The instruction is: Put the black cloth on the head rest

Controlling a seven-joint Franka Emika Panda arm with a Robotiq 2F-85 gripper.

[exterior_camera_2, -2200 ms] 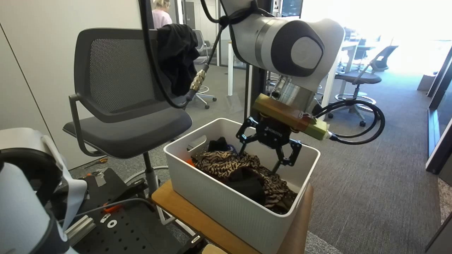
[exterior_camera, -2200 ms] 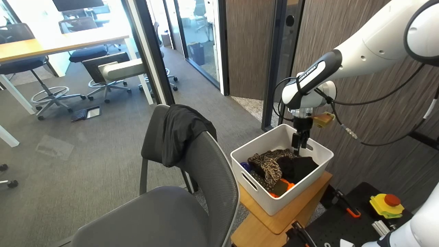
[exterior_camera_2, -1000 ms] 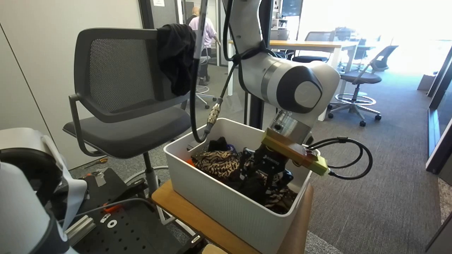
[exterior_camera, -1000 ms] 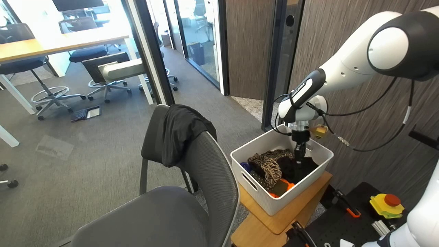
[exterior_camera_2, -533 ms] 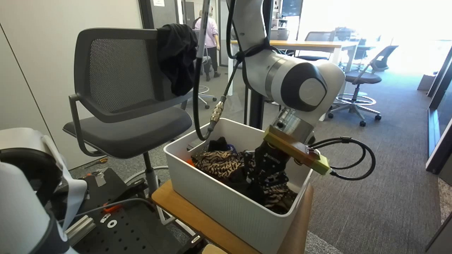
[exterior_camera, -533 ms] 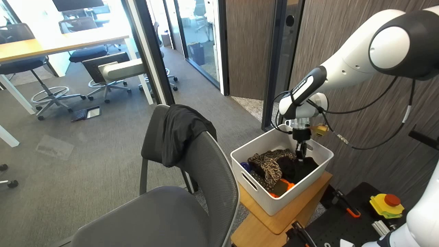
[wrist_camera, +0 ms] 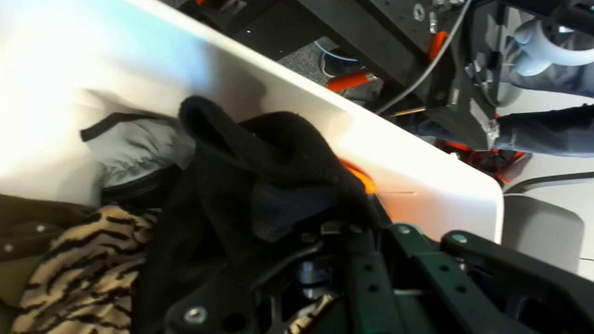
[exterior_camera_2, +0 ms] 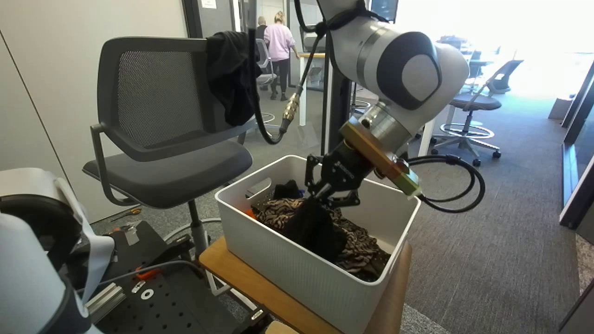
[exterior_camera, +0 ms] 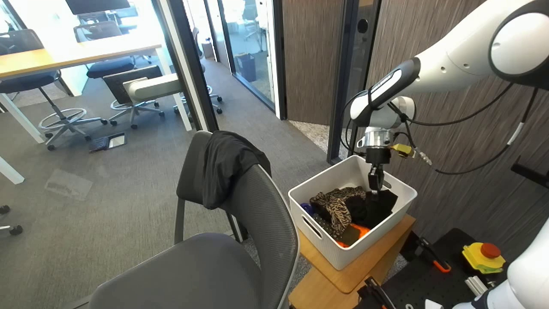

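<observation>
The black two-fingered pincer (exterior_camera_2: 319,197), nearly closed, pinches the top of a plain black cloth (exterior_camera_2: 315,232), which stands peaked inside the white rectangular plastic bin (exterior_camera_2: 287,269), lower folds against tan-and-black striped fabric (exterior_camera_2: 361,253).

All three views look down into the bin (exterior_camera_2: 301,274), wrist view closest.

Grey carpet (exterior_camera_2: 482,222) past right edge of table (exterior_camera_2: 243,276) in an exterior view; pale wall (exterior_camera_2: 60,55), wood-grain wall (exterior_camera: 450,146), framed glass panel (exterior_camera: 246,43), desk (exterior_camera: 107,45). Far end (exterior_camera_2: 487,25) overexposed.
</observation>
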